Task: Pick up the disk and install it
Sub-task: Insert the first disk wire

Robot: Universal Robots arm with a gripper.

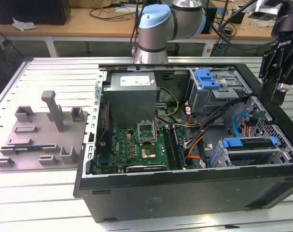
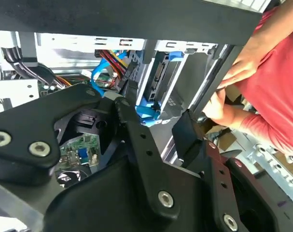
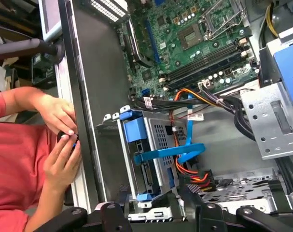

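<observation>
The disk [image 3: 147, 176] sits inside the lower drive cage [image 3: 158, 140] of the open computer case, with its connector end and the blue carrier edge showing. In the second wrist view the disk [image 2: 161, 79] stands in the same cage between blue carrier tabs. My gripper [image 3: 155, 192] hovers just off the cage's open end, open, with nothing between its fingers. The second wrist view also shows the gripper [image 2: 157, 108] spread apart in front of the disk. In the exterior view the gripper [image 1: 276, 92] hangs over the case's right wall, above that cage [image 1: 250, 152].
A person in a red sleeve has both hands [image 3: 64, 133] around a small dark object, clear of the case's edge, hands [image 2: 230, 92] well away from my fingers. Blue and orange cables [image 3: 185, 150] run past the cage. A grey holder [image 1: 40, 135] stands at the exterior view's left, outside the case.
</observation>
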